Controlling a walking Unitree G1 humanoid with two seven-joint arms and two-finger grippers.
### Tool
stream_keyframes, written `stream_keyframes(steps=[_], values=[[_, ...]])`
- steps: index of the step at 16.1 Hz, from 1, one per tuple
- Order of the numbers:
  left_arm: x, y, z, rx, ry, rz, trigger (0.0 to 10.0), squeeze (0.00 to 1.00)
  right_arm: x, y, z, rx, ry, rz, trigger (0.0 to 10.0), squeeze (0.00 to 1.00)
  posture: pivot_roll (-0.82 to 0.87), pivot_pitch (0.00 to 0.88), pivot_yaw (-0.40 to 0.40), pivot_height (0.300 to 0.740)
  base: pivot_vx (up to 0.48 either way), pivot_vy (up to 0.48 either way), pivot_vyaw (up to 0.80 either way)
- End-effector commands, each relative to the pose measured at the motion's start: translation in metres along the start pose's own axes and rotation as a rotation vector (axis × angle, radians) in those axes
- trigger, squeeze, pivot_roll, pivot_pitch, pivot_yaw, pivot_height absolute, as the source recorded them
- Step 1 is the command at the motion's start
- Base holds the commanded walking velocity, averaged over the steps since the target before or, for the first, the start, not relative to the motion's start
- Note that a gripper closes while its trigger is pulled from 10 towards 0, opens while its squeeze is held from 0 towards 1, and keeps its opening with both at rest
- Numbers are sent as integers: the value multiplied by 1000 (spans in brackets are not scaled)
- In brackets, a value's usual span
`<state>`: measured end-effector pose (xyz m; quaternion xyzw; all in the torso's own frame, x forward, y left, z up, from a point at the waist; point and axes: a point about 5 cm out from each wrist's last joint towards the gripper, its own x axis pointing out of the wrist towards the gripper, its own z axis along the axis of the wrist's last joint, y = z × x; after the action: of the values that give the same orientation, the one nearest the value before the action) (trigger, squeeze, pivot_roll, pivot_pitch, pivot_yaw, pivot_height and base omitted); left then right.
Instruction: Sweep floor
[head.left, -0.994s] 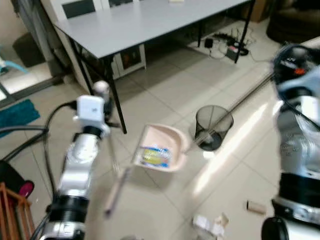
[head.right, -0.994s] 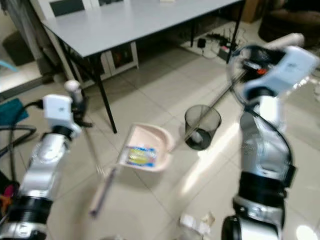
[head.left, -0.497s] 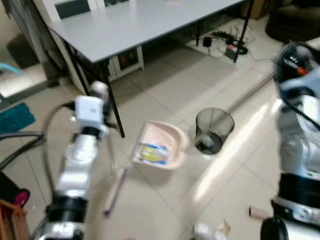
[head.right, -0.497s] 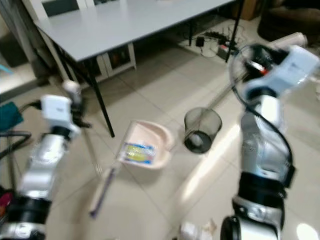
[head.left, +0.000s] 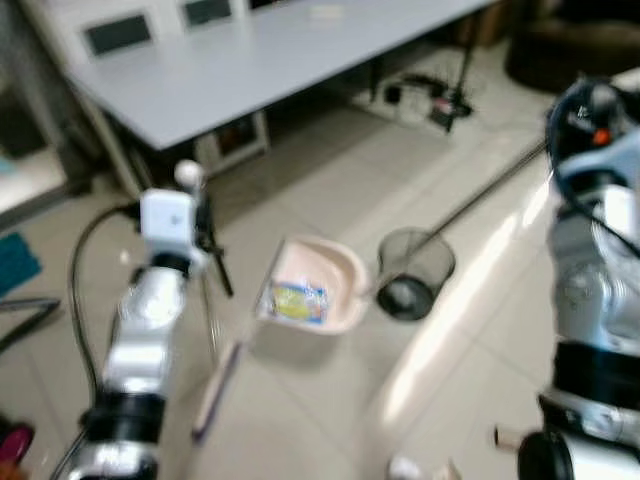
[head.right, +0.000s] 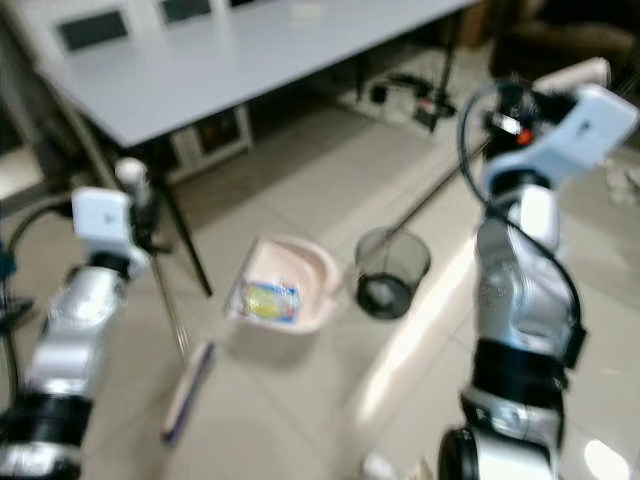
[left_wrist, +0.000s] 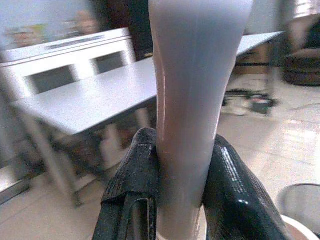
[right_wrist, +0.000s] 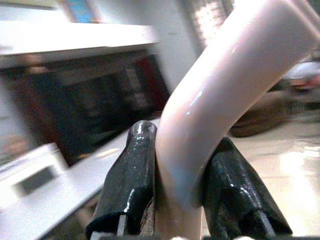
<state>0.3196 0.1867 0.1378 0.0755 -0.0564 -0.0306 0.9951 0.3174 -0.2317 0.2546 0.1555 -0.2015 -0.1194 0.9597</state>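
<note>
Sweeping stance, head and wrist views. The left gripper (left_wrist: 182, 200) has its jaws clamped on the pale upright broom handle (left_wrist: 195, 100); the pink dustpan (head.left: 312, 285) is held above the tiled floor (head.left: 300, 400), a yellow-blue wrapper (head.left: 297, 302) inside it. The right gripper (right_wrist: 180, 192) has its jaws closed around the curved pink dustpan handle (right_wrist: 220, 90). A mesh wastebasket (head.left: 414, 272) stands just beside the pan. Paper scraps (head.left: 500, 437) lie near the robot's right side: judged best swept with short strokes toward the pan, its lip flat.
</note>
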Motion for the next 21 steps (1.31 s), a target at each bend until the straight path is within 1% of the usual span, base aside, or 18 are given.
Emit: stream_keyframes(steps=[1,3,7,9,16,21], values=[[4,6,13,9,-56,15,10000,0,2,8,11,14,-60,28,10000,0,-14,13,38,740,390,0,0],[5,6,12,5,-54,23,10000,0,3,9,12,12,-65,31,10000,0,-18,10,41,740,392,0,0],[9,0,13,3,-60,11,10000,0,4,7,12,11,-67,26,10000,0,-20,9,35,740,391,0,0],[9,0,13,1,-62,8,10000,0,5,7,14,15,-73,22,10000,0,-20,10,37,740,390,0,0],[8,2,12,11,-60,5,10000,0,4,7,13,29,-74,6,10000,0,-19,21,43,740,391,0,-611],[9,4,12,14,-58,7,10000,0,3,6,12,15,-76,4,10000,0,-18,28,46,740,392,0,0]])
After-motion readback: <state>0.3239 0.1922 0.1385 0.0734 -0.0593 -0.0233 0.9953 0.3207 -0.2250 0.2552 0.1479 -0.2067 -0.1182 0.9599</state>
